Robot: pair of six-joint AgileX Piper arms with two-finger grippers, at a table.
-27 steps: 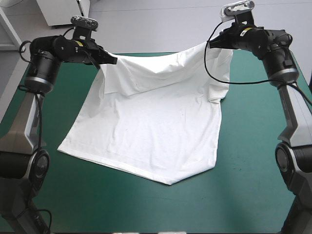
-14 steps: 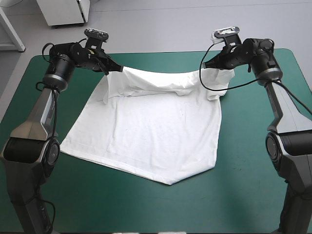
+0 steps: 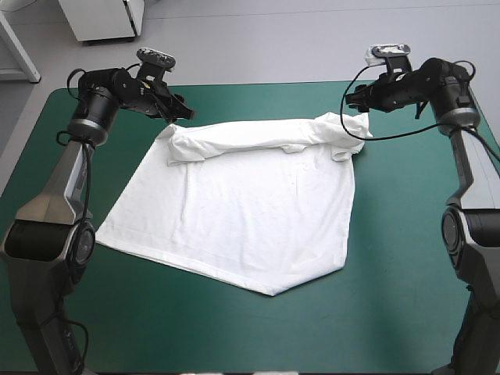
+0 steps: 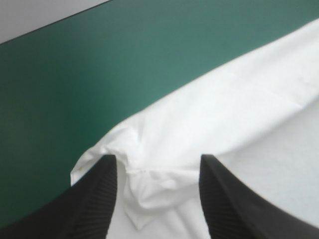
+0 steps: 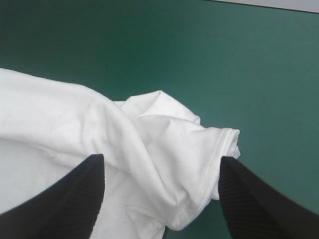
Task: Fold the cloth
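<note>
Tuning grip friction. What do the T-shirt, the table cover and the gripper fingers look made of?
T-shirt: thin soft knit, probably cotton, matte white; it drapes in soft folds and has a stitched sleeve hem.
Cover: teal-green, smooth and matte, no weave visible; cloth or mat, can't tell.
Fingers: black, matte, finely ribbed; likely rubber or moulded plastic.

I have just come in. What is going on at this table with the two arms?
Two robot arms are working on a white T-shirt on the teal-green table. The T-shirt lies spread out, mostly flat, but its far edge is bunched in a rumpled ridge. The left gripper and the right gripper each hang over one far corner of it, fingers open, holding nothing. No fold is made yet.
</note>
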